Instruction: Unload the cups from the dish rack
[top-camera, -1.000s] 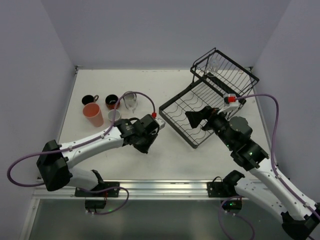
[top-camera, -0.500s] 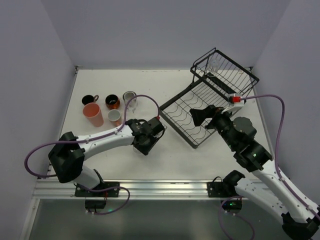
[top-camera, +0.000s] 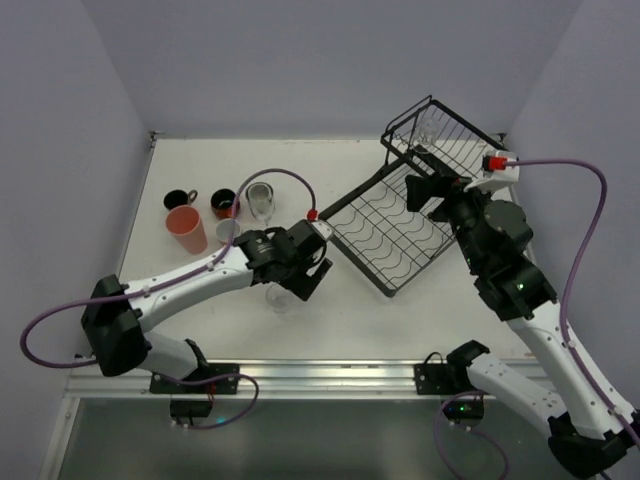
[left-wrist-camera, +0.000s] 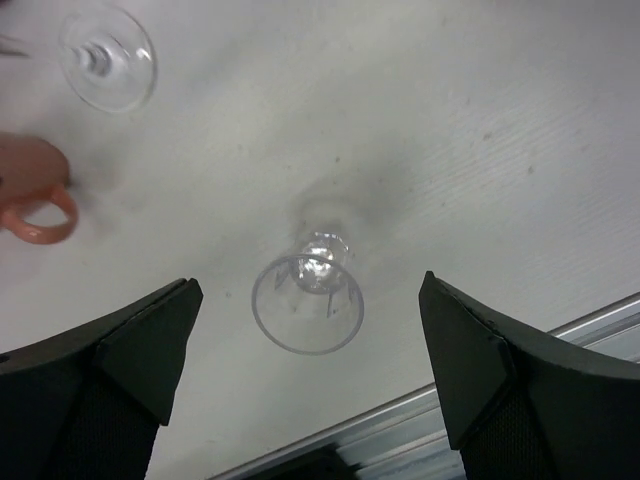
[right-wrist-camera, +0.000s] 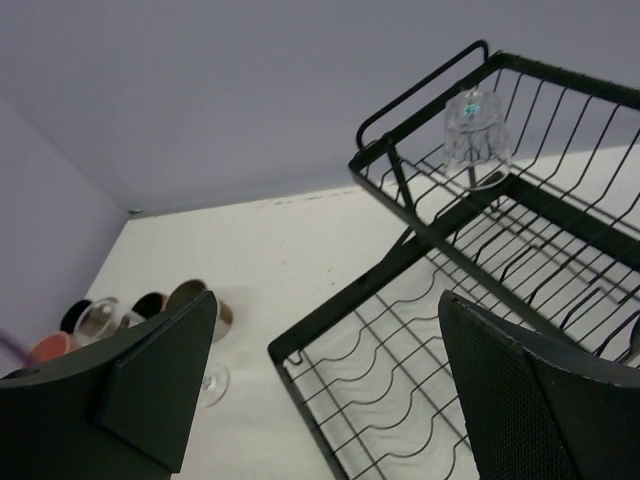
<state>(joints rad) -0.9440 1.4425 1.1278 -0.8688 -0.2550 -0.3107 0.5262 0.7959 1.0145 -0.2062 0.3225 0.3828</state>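
A clear glass (left-wrist-camera: 307, 302) stands upright on the table (top-camera: 340, 320), straight below my left gripper (left-wrist-camera: 310, 284), whose fingers are wide open and apart from it. In the top view this glass (top-camera: 278, 298) is partly hidden by the left gripper (top-camera: 297, 283). The black dish rack (top-camera: 385, 228) lies at the right, and another clear glass (right-wrist-camera: 475, 125) sits upside down in its raised basket (top-camera: 455, 140). My right gripper (right-wrist-camera: 328, 295) hangs open and empty over the rack's flat grid (right-wrist-camera: 400, 370), facing the basket.
A pink tumbler (top-camera: 186, 229), a dark mug (top-camera: 178, 200), an orange-red mug (top-camera: 224, 203), a cream cup (top-camera: 229, 232) and a stemmed glass (top-camera: 260, 199) cluster at the table's left. A pink mug handle (left-wrist-camera: 38, 215) shows beside the left fingers. The metal rail (top-camera: 300, 375) runs along the near edge.
The left gripper opened and let go of the clear glass, which now stands on the table. The right gripper moved away from me, over the rack toward the basket.
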